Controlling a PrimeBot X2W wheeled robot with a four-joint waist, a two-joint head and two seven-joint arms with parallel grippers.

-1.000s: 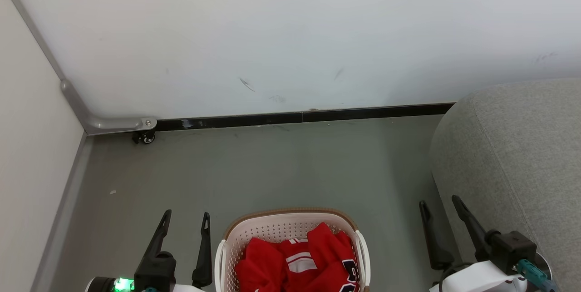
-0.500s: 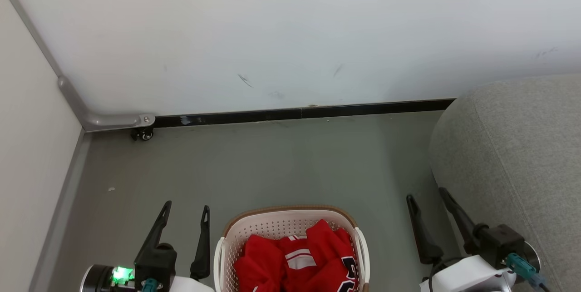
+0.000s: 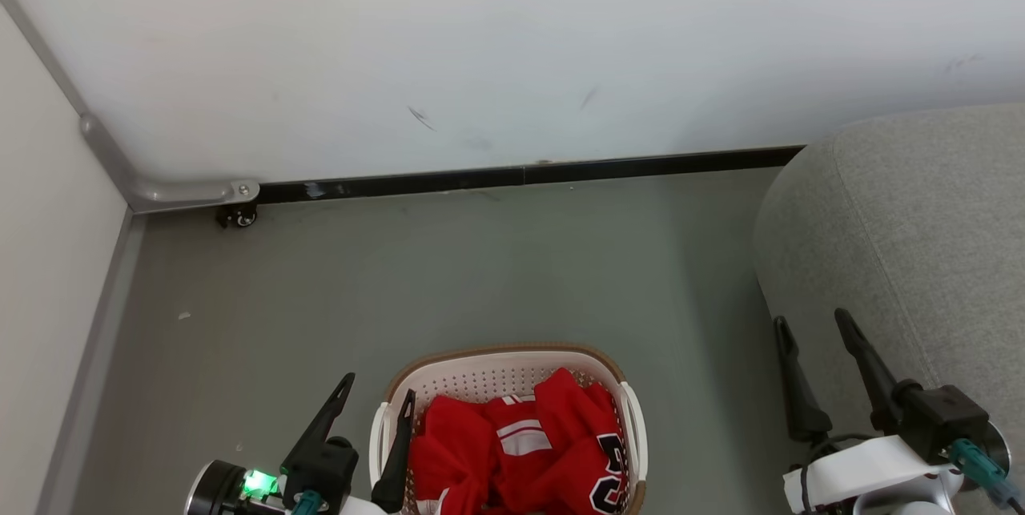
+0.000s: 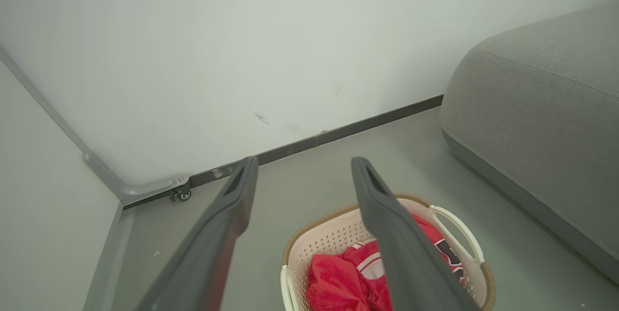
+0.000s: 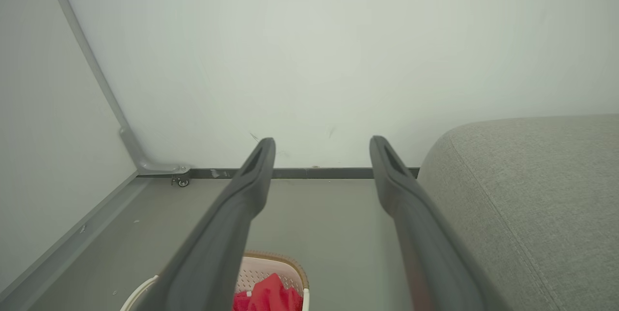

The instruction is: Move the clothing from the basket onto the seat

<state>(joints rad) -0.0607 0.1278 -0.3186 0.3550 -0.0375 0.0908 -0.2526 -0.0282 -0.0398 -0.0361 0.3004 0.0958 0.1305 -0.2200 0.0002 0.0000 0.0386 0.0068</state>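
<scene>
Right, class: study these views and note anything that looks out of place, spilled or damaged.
Nothing is spilled or askew: the red fabric clothing lies crumpled inside the upright cream perforated plastic basket. Only faint dark scuff marks mar the white wall.

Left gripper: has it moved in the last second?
Yes. The left gripper shifted toward the basket: its inner finger now overlaps the basket's left rim; earlier a gap separated them.

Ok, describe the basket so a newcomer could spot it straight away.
Start from the large grey seat on the right. On the grey floor to its left, apart from it, stands the basket. It is cream-white with perforated walls and a brown rim, and holds crumpled red clothing.
</scene>
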